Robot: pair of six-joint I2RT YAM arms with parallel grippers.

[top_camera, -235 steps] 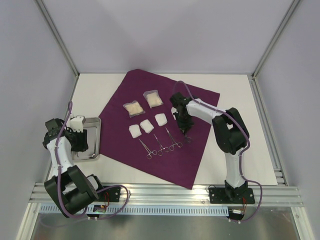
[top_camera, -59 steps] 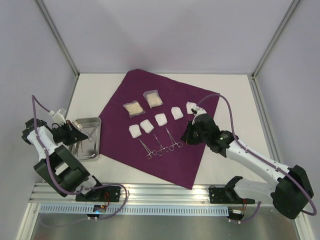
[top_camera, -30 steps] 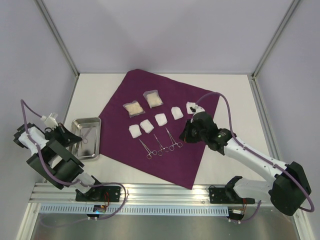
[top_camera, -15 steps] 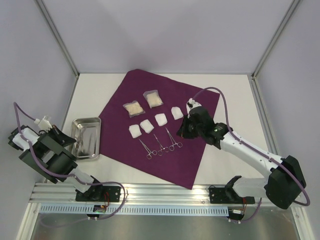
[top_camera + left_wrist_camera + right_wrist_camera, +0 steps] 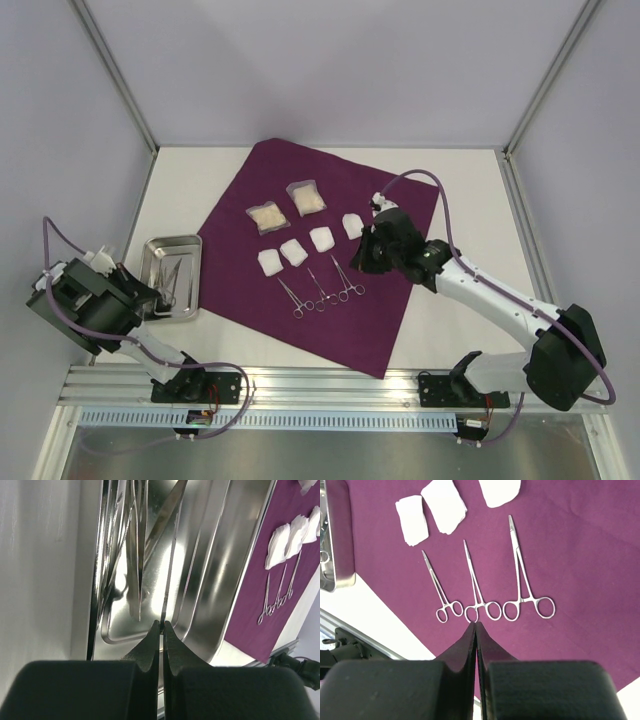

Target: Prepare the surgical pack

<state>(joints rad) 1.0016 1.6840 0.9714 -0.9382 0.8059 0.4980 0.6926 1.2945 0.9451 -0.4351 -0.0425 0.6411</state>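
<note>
Left gripper [image 5: 161, 625] is pinched shut over the tray [image 5: 215, 570], can't tell if it's nipping anything. The surgical pack [image 5: 340, 180] is spread flat mid-table: light, floppy cloth, so I'd grab a bare corner. Right gripper [image 5: 476, 624] is closed and empty above the forceps [image 5: 477, 587].

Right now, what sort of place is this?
Likely a robotics lab cell staged as a surgical prep bench: a plum-purple fabric drape laid with steel ring-handled forceps and white gauze squares, beside a shiny steel tray, inside aluminium-framed walls.
</note>
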